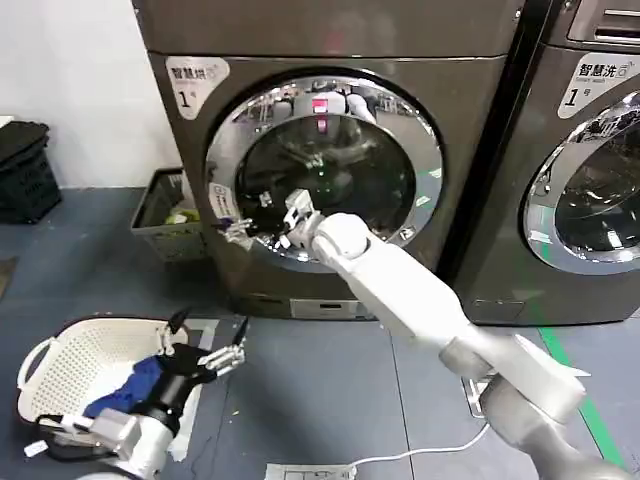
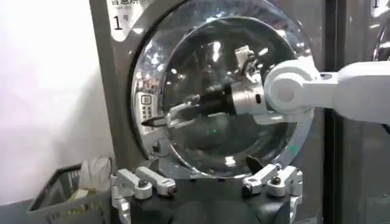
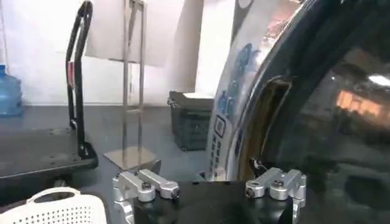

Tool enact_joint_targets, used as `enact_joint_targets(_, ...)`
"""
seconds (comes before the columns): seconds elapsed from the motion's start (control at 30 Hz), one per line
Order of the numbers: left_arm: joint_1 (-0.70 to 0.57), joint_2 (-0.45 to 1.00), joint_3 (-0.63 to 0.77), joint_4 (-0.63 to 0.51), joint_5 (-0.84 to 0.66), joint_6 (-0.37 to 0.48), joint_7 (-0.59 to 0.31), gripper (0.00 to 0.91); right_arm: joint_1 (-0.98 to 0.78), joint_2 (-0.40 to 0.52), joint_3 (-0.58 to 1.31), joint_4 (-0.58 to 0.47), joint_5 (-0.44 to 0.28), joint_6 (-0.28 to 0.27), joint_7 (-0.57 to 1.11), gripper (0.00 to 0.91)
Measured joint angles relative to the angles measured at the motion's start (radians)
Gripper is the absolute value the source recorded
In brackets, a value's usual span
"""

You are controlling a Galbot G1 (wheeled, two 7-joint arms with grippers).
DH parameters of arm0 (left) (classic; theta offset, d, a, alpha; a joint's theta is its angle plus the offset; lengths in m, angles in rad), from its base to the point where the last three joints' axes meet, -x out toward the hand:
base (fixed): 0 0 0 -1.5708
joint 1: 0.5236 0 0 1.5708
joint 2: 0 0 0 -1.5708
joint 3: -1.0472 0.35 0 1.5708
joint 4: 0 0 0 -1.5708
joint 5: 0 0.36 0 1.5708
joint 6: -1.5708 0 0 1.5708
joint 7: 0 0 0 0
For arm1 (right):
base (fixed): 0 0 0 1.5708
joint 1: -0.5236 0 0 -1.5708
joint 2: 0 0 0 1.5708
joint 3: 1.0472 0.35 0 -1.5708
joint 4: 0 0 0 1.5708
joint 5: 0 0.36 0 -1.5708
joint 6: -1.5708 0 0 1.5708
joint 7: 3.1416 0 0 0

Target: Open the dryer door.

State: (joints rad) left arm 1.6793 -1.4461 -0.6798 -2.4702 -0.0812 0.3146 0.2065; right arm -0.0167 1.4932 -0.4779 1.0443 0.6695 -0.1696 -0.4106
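Note:
The dryer door point(image 1: 325, 170) is a big round porthole with a chrome rim and a pink-red reflection point(image 1: 320, 104) near its top. It appears again in the left wrist view point(image 2: 213, 91). My right arm reaches up from the lower right. Its right gripper point(image 1: 243, 226) is open at the door's left rim, also seen in the left wrist view point(image 2: 170, 112). In the right wrist view the right gripper point(image 3: 210, 178) straddles the rim edge, where a brown slot point(image 3: 266, 125) shows beside one fingertip point(image 3: 256, 165). My left gripper point(image 1: 208, 338) hangs open and empty low above the floor, facing the door point(image 2: 210, 176).
A white laundry basket point(image 1: 70, 350) holding blue cloth sits on the floor at the lower left. A grey bin point(image 1: 160, 215) stands against the dryer's left side, with a black crate point(image 1: 25, 170) farther left. A second machine point(image 1: 590, 190) stands on the right. A cable point(image 1: 420, 452) crosses the floor.

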Motion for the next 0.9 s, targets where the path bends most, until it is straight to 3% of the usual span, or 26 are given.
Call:
enact_joint_targets(0.53, 0.012, -0.004, 0.011, -0.012, 0.0, -0.003, -0.001, 0.907, 0.016, 0.039, 0.013, -0.104, -0.038, 0.032, -0.099, 0.907)
enact_joint_targets(0.9, 0.011, -0.002, 0.015, -0.012, 0.001, -0.004, -0.001, 0.907, 0.018, 0.04, 0.013, -0.113, -0.046, 0.037, -0.175, 0.907)
